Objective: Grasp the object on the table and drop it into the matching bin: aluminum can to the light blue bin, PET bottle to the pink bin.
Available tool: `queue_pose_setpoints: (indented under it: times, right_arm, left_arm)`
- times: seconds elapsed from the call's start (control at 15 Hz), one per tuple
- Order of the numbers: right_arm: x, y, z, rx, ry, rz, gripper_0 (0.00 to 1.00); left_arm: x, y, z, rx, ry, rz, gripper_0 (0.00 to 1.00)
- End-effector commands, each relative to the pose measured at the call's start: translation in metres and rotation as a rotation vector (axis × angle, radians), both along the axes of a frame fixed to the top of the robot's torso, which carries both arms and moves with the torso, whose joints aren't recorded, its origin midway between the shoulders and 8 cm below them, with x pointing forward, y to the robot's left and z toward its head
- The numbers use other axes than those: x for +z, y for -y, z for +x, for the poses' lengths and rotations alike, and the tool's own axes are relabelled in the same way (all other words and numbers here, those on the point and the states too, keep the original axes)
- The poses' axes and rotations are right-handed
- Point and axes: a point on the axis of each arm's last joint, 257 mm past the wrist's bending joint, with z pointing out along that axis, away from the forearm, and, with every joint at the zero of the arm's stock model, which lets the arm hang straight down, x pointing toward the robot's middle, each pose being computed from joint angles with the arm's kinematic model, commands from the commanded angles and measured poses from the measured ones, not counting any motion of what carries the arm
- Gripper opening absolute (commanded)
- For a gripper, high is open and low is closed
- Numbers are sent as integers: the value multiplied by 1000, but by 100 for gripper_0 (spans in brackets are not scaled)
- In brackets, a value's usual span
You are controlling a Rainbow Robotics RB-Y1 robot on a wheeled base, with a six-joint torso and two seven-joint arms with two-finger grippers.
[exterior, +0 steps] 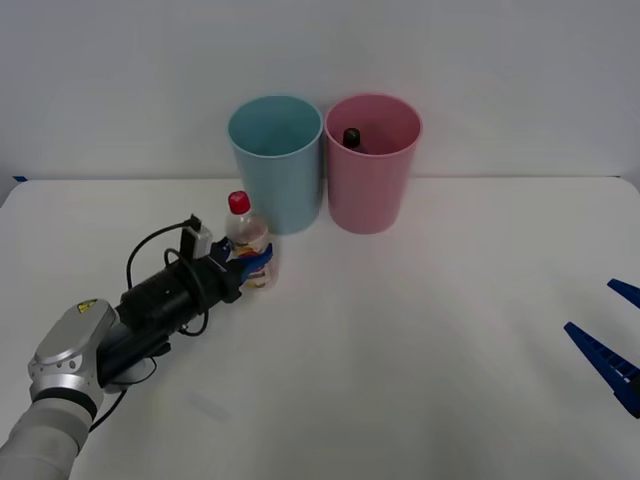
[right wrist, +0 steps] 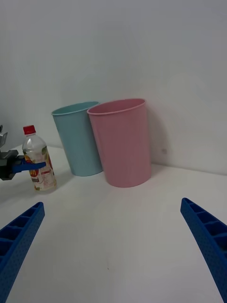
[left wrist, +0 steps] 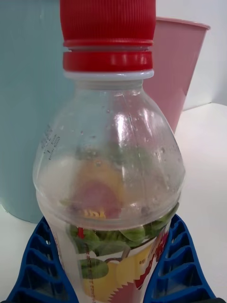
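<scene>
Left gripper point(exterior: 252, 270) is at the PET bottle point(exterior: 250, 245), jaws either side of the labelled lower body. In the left wrist view the blue fingers point(left wrist: 45, 265) hug both flanks, so I read it as clamped on the bottle, which stands upright on the counter point(exterior: 420, 340), just in front of the light blue bin point(exterior: 276, 160).

Next along is the pink bin point(exterior: 372, 160), touching or nearly touching the blue one. A dark-capped bottle point(exterior: 352, 137) already sits inside it.

My plan for this step:
- Confirm the squeeze is firm before lifting; thin clear plastic will likely flex and could slip.
- Lift straight up until the bottle base clears both rims. The path to pink passes the blue bin, so a low swing could clip it.
- Carry across to my right, centre over the pink opening, then release. Grip is low on the bottle, so the top may wobble.
- Don't release early over blue; the rims are side by side and the margin looks slim.

Right gripper point(exterior: 612, 340) is parked at the far right of the counter, jaws wide apart, well clear of everything.
</scene>
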Motion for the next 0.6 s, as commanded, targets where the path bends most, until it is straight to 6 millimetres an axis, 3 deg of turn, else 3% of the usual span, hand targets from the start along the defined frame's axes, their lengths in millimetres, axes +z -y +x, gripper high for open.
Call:
queue_pose_setpoints:
  times: [0.07,0.6]
  right_arm:
    - [0,0,0,0,0,0,100]
    - [0,0,0,0,0,0,100]
  left_arm:
    - [4,-23,3,16,-2,10,0]
    - [47,-106,1,26,-11,-54,0]
